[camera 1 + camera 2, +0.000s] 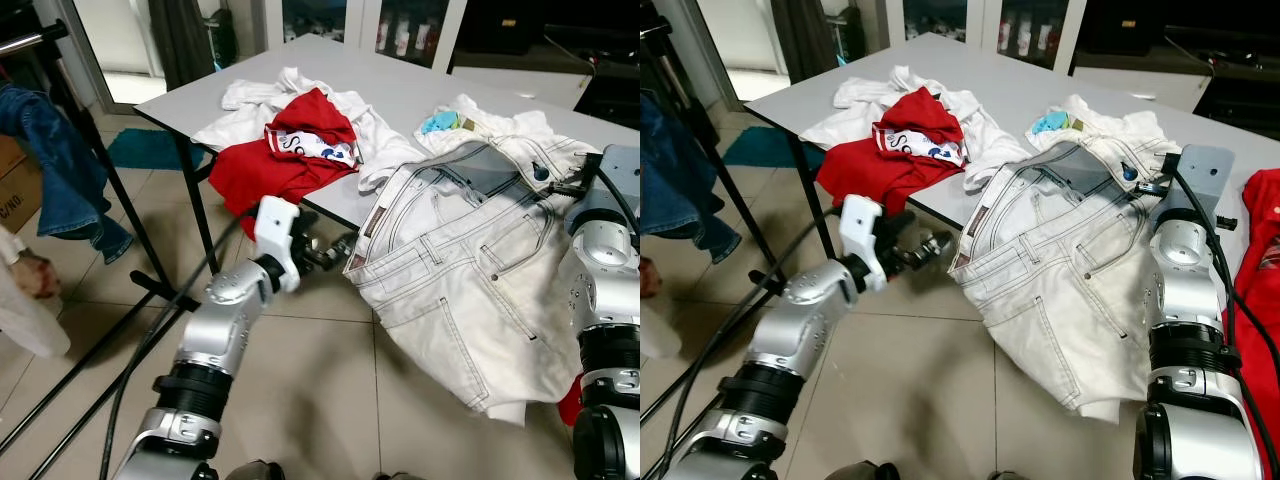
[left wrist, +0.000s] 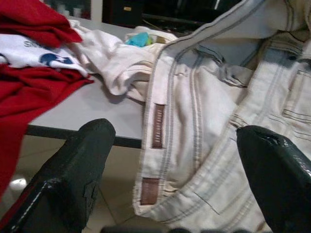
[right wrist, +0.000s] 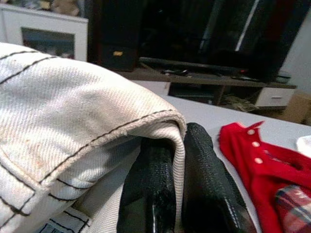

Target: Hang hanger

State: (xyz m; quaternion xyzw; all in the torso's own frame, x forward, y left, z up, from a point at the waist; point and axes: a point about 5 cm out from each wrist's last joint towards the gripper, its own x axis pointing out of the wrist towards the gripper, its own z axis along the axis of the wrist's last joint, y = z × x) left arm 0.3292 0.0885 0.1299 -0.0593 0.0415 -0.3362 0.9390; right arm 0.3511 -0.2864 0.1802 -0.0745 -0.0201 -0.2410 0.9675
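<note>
White jeans point(image 1: 460, 270) lie over the near edge of the grey table point(image 1: 400, 90), their legs hanging toward the floor. My left gripper point(image 1: 335, 250) is open just off the table edge, level with the jeans' waistband point(image 2: 158, 126), and its fingers point(image 2: 77, 170) have nothing between them. My right gripper point(image 3: 177, 141) is shut on a fold of the jeans' upper edge near the right side of the table point(image 1: 1140, 182). The denim is pinched between its two black fingers.
A red shirt point(image 1: 290, 150) and white garments point(image 1: 250, 100) are heaped on the table's left part. Another red garment point(image 1: 1260, 230) lies at the right. A black clothes rack point(image 1: 130, 230) with blue denim point(image 1: 50, 150) stands at left, beside a person's hand point(image 1: 30, 275).
</note>
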